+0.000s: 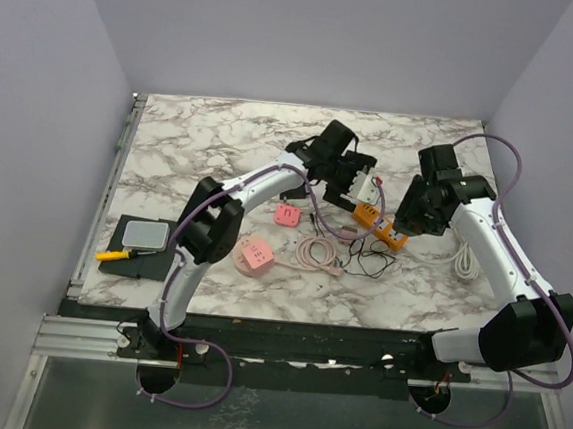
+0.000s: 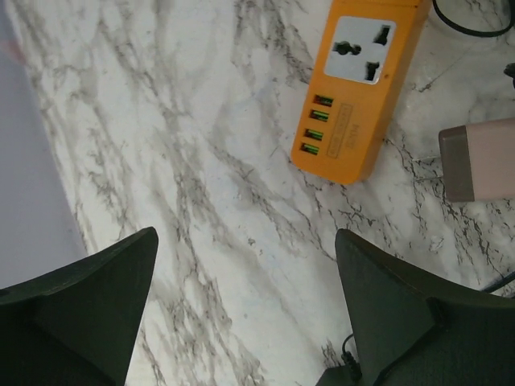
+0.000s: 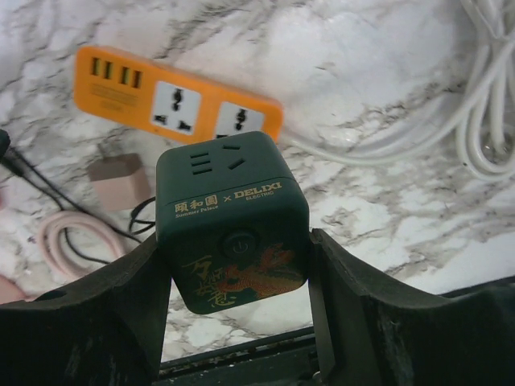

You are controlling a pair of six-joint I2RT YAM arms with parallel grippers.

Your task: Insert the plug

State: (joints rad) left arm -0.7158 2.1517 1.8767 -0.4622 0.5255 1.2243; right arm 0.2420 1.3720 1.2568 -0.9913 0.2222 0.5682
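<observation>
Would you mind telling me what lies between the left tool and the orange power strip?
Only bare marble, as the left wrist view shows. Nothing sits between the left tool and the strip; the pink charger lies off to one side.

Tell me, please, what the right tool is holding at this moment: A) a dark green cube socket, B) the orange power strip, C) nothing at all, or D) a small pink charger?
A: the right wrist view shows the dark green cube socket clamped between the fingers of the right tool, while the orange power strip lies untouched beyond it.
</observation>
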